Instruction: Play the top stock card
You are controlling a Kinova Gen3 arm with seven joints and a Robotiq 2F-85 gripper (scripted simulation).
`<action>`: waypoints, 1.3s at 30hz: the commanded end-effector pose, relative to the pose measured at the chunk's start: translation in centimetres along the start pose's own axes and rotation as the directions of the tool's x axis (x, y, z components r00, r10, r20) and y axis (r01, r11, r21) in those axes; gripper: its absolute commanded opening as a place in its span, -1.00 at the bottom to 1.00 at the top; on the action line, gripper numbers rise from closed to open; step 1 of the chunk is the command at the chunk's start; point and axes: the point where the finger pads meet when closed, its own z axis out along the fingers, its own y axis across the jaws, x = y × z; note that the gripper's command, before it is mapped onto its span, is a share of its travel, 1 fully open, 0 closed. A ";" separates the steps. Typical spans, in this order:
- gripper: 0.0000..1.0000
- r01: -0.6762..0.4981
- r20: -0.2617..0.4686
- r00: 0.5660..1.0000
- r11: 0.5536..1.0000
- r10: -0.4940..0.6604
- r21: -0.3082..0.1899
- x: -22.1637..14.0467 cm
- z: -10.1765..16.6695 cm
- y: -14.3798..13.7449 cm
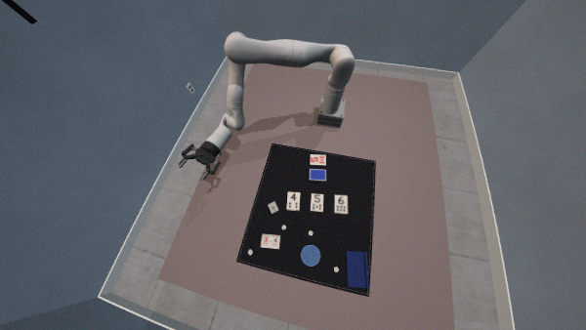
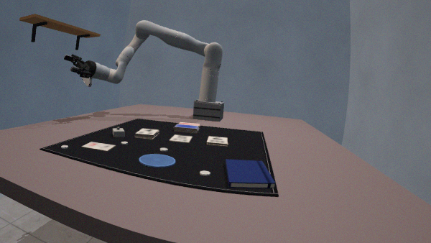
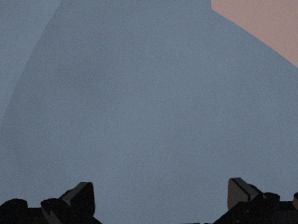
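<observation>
Black mat (image 1: 254,244) on a mauve counter (image 1: 415,146), top view. At the mat's 12 o'clock edge: one face-up card with red markings (image 1: 317,159); directly below it, the blue-backed stock (image 1: 317,175), face down and untouched. Mid-mat, a row of three face-up piles, black numerals: 4 (image 1: 293,200), 5 (image 1: 317,202), 6 (image 1: 341,204). At 9 o'clock of the row, a small grey block (image 1: 272,207), tilted. At the mat's 8 o'clock, a white card with a red and a black figure (image 1: 271,241). At 6 o'clock, a blue disc (image 1: 310,256); at 4 o'clock, a dark blue book (image 1: 357,268). Four small white tokens are scattered round the disc, one at (image 1: 283,226). No container among the items. The gripper (image 1: 195,161) sits off the mat at its 10 o'clock, beyond the counter edge, fingers spread wide, nothing between them.

Exterior view. The arm rises from a grey base (image 2: 208,109) behind the mat and reaches high toward a wooden wall shelf (image 2: 59,25). The gripper (image 2: 72,64) hangs in the air below the shelf, well apart from every card. The stock (image 2: 187,126) shows as a thick stack with blue on top. The book (image 2: 248,172) lies closed at the near right corner.

Wrist view. Blue wall, a patch of mauve at 1 o'clock; the dark fingers stand far apart along the bottom edge, empty.
</observation>
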 end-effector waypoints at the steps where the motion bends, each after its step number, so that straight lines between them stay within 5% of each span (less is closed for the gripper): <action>1: 1.00 0.002 0.002 1.000 1.000 -0.002 0.001 -0.1 0.0 -0.1; 22: 1.00 0.006 0.000 1.000 1.000 -0.006 -0.005 -0.2 0.0 0.1; 34: 1.00 0.040 -0.020 0.999 0.997 -0.042 -0.064 -0.6 -0.8 1.6; 39: 1.00 0.072 -0.039 0.996 0.989 -0.078 -0.129 -1.2 -2.1 3.1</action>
